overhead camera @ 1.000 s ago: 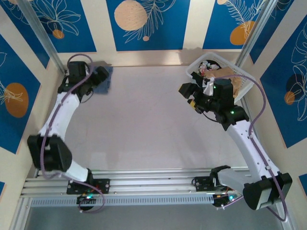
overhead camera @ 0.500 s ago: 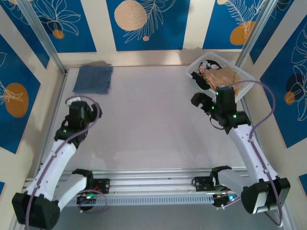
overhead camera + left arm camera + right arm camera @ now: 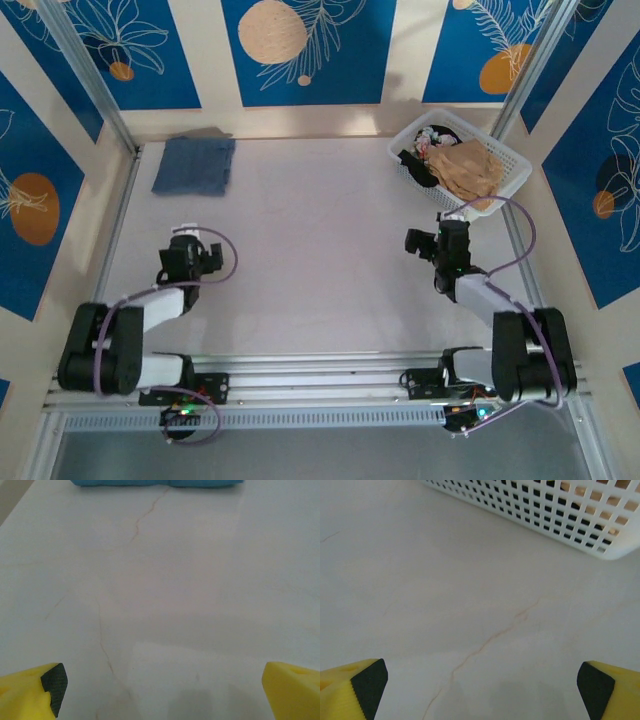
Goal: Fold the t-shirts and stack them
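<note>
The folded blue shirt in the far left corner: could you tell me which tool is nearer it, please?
Left. The left tool hangs on the same side as the shirt, short of it; the right tool is across the table, near the white basket.

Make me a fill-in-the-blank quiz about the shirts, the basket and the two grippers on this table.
The blue shirt in the table's far left corner is already neatly ____.
The tan shirt lies crumpled in the white basket at the far ____ corner.
The left gripper and the right gripper both hold nothing, jaws wide ____.
Missing words: folded; right; open.
</note>
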You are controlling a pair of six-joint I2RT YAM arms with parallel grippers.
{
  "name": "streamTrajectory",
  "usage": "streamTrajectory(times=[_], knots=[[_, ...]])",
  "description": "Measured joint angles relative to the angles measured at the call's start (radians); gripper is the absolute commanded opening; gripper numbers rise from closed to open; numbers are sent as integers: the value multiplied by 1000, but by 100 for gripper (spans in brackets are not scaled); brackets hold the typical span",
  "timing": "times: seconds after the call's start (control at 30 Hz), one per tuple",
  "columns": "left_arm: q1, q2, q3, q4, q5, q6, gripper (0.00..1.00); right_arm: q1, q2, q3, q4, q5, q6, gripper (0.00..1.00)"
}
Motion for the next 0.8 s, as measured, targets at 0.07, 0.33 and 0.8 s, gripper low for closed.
streamTrajectory(times=[0.07,0.33,0.8], knots=[[31,73,43,48,30,5,100,-25,52,-9,88,-25,-17,99],[48,103,-46,351,135,32,100,-68,181,-50,404,-133,-45,99],[27,187,-11,404,157,80,100,-29,253,-66,519,-153,-92,99]])
